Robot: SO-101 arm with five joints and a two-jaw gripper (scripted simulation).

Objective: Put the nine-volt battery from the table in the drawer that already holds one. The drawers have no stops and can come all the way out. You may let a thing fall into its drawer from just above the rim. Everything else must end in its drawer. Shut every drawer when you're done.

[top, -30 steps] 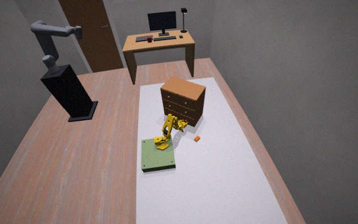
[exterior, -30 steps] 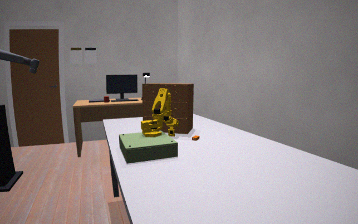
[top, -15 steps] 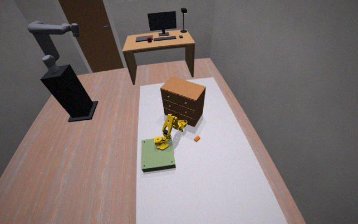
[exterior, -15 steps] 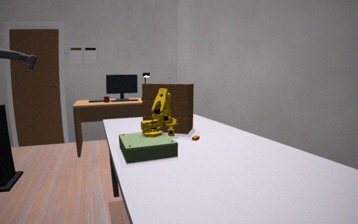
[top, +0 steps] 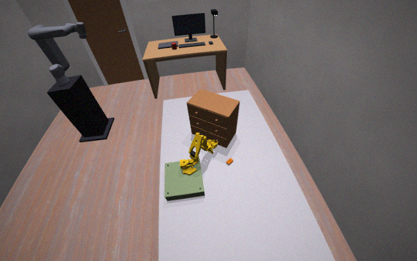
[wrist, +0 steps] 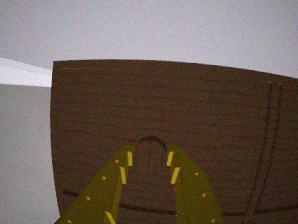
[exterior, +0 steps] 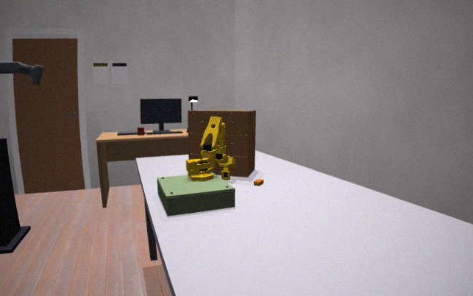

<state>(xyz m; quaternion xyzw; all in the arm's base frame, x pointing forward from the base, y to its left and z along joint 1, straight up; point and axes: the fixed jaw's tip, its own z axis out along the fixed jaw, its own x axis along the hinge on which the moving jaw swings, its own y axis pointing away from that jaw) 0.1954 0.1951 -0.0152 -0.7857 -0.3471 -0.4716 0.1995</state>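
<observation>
Currently the gripper [wrist: 150, 156] is pinching the small arched handle [wrist: 152, 140] on the bottom drawer [wrist: 200, 116] of the chest [top: 213, 103], fingers narrowed on it. All drawers are looking shut, so the pull comes straight back toward the base [top: 174, 191]. Meanwhile the battery [top: 229, 161] is lying on the white table, near the gripper's right, apart from the chest, long axis angled; likely outside the drawer's path.
</observation>
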